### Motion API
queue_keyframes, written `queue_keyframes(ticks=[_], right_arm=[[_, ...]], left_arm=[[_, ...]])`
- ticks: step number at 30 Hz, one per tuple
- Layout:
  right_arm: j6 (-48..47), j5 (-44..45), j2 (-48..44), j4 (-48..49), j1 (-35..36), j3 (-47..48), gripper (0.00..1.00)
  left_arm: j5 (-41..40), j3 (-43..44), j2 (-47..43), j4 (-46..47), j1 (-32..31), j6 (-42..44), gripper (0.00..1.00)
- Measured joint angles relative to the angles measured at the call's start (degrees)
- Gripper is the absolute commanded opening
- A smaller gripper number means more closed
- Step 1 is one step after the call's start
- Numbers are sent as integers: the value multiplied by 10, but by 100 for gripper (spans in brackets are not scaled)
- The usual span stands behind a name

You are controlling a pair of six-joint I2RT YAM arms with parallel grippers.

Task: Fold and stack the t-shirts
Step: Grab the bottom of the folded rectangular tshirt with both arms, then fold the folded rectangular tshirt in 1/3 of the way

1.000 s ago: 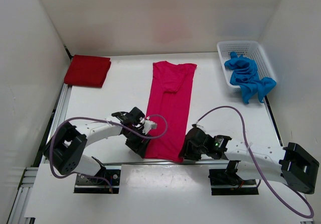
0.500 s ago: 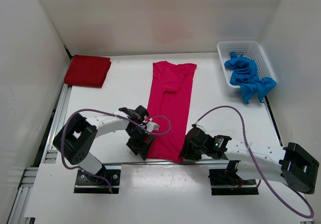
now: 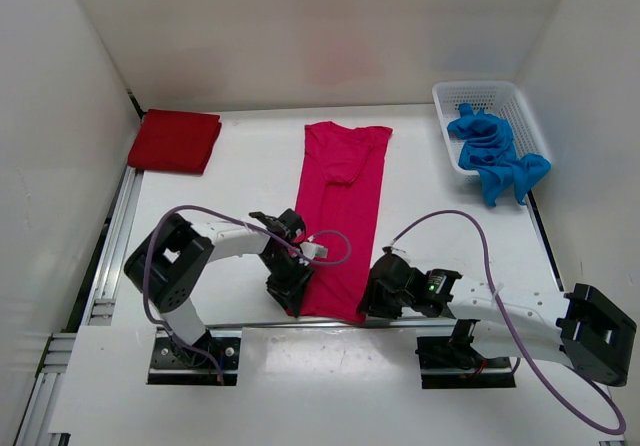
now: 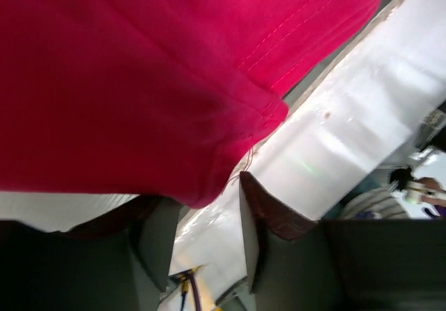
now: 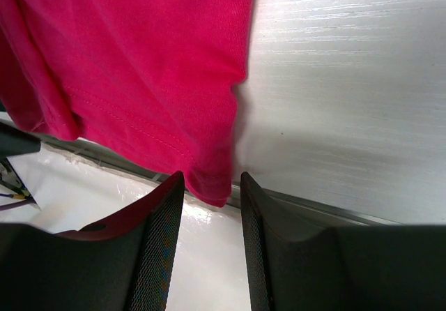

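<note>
Top external shows the magenta-pink t-shirt (image 3: 340, 216) lying as a long narrow strip down the middle of the table (image 3: 220, 206), collar at the far end and hem at the near edge. The left arm is sharply bent, its forearm reaching rightward, and the left gripper (image 3: 290, 291) is low at the hem's near-left corner. The right arm stretches leftward along the near edge, with the right gripper (image 3: 372, 301) at the near-right corner.

In the left wrist view the fingers (image 4: 261, 234) stand apart with a clear gap, the stitched corner of the cloth just at its mouth and not pinched. In the right wrist view the fingers (image 5: 157, 241) are likewise parted, the hem corner dipping between their tips, nothing clamped.

The dark red t-shirt (image 3: 174, 141) lies folded at the far left corner. The bright blue t-shirt (image 3: 490, 156) is bunched in the white basket (image 3: 480, 88) at the far right, spilling over its near rim.
</note>
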Motion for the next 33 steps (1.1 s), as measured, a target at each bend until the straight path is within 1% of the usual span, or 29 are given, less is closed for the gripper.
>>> queue_keyframes(ticks=[3, 4, 8, 11, 12, 16, 20, 23, 26, 29, 33], right_arm=[[0, 3, 0, 0, 0, 0, 43], [0, 2, 0, 0, 0, 0, 43], [0, -2, 11, 0, 0, 0, 43], [-2, -11, 17, 3, 3, 1, 32], [-2, -14, 20, 3, 4, 1, 23], [-5, -20, 23, 3, 4, 2, 0], [-11, -19, 24, 2, 4, 12, 0], [-19, -7, 23, -10, 2, 42, 0], [-34, 7, 17, -28, -17, 86, 0], [-67, 17, 19, -47, -67, 143, 0], [-136, 13, 61, -61, -163, 224, 0]], left_arm=[[5, -1, 11, 11, 0, 0, 29], [6, -2, 12, 12, 0, 0, 22], [6, -7, 14, 21, 0, 0, 10], [7, -8, 12, 23, 1, 1, 10], [8, -10, 10, 24, 2, 1, 10], [6, -18, -2, 33, 7, 2, 10], [-14, -17, -15, 33, 8, 5, 10], [-63, 27, -15, 3, 8, 10, 10], [-99, 123, -6, -44, 13, 15, 10], [-113, 233, 22, -87, 32, 18, 10], [-122, 336, 80, -126, 81, 19, 10]])
